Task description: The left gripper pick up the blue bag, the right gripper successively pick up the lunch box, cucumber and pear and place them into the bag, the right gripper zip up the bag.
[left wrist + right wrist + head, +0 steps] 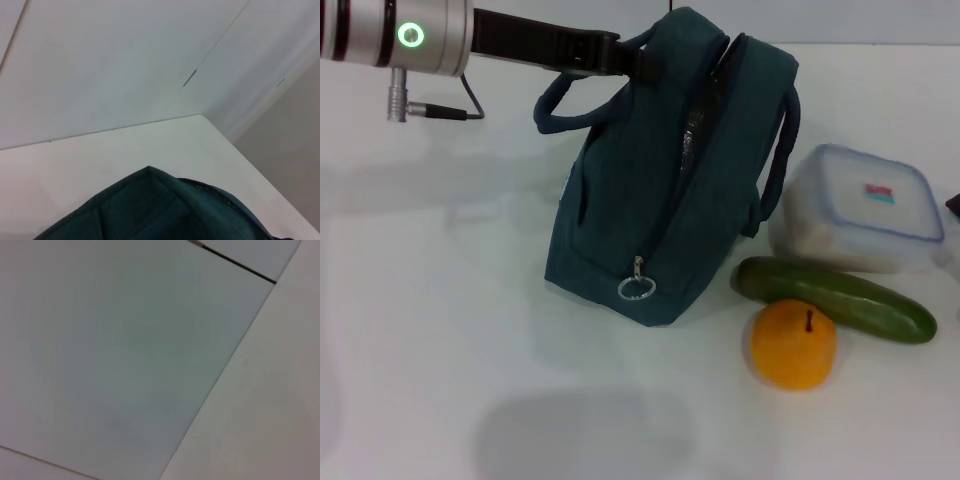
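The fabric of the upper edge is all the left gripper [620, 55], seemingly clamped at upper centre, has of the blue bag [665, 190], so the tilted bag could slip free or topple onto the cucumber [835, 298].

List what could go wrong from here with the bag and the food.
The left gripper reaches the blue bag at its top edge; the tilted bag may slip or topple. Its mouth shows only a narrow gap, so the lunch box may snag. The pear touches the cucumber and may roll.
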Available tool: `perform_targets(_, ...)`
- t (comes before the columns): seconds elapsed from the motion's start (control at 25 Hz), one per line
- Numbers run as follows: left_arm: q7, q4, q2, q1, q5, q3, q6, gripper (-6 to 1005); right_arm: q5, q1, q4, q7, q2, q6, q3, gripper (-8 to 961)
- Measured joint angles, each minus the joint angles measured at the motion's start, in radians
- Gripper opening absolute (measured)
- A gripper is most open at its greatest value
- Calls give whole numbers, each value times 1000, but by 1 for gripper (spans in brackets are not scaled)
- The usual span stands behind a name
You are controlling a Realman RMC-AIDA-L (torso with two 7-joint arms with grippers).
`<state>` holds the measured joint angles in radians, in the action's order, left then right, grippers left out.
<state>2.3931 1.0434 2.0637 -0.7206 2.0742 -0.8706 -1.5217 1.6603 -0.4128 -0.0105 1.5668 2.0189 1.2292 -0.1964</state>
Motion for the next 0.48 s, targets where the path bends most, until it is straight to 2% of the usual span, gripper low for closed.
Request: perform_targets(0.48,0,0,-4,-10,0,-1,6,54,-1,11,7,2,-1,80,-4,129)
